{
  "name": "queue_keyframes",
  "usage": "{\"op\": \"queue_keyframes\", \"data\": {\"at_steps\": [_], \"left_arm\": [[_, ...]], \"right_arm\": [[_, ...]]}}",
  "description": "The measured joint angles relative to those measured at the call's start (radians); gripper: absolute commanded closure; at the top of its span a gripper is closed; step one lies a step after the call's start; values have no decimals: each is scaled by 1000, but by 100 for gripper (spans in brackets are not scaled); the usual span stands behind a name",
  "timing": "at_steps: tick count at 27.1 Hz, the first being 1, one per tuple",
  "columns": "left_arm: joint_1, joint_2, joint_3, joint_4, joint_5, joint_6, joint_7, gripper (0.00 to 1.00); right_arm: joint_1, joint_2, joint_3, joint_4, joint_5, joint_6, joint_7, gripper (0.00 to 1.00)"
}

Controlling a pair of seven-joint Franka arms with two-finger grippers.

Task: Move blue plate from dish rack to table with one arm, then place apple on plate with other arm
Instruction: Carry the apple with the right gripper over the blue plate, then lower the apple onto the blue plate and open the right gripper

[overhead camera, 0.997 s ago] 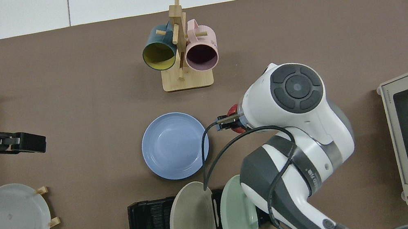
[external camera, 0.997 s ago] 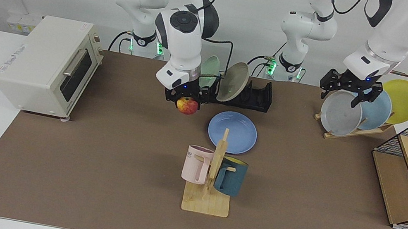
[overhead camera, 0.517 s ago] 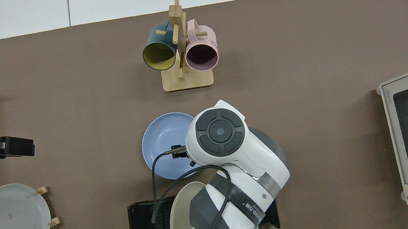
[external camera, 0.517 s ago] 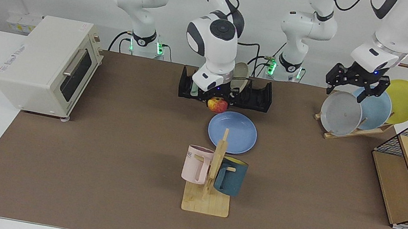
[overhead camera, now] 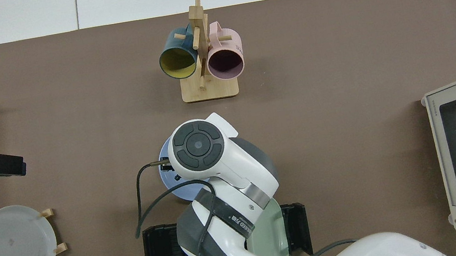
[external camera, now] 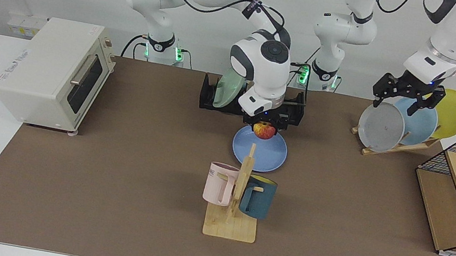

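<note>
Right gripper (external camera: 265, 125) clamped on apple (external camera: 264, 130) above blue plate (external camera: 268, 154); left gripper (external camera: 408, 91) fingers apart, idle by grey plate (external camera: 380, 127).

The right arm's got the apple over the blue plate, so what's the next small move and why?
Probably lower straight down, then let go. The right gripper holds the apple over the far part of the blue plate, which lies flat on the table in front of the dish rack. The apple looks to be above the plate, not resting on it. The left gripper waits by the wooden stand's plates.
</note>
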State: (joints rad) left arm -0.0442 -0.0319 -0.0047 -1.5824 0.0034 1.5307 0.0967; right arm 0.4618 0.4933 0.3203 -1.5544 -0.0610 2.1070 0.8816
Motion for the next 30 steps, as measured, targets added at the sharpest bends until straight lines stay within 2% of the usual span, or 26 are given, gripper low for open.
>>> {"op": "queue_keyframes", "data": {"at_steps": [11,12,15,26,30], "left_arm": [[0,0,0,0,0,0,0,0],[0,0,0,0,0,0,0,0],[0,0,0,0,0,0,0,0],[0,0,0,0,0,0,0,0],[0,0,0,0,0,0,0,0]], "right_arm": [[4,100,-2,18,-42,64,2,98],[5,107,-1,18,-42,69,2,86],[11,127,-1,18,-44,77,2,1],[20,123,0,41,-46,77,2,0],[8,92,-3,55,-46,28,2,0]]}}
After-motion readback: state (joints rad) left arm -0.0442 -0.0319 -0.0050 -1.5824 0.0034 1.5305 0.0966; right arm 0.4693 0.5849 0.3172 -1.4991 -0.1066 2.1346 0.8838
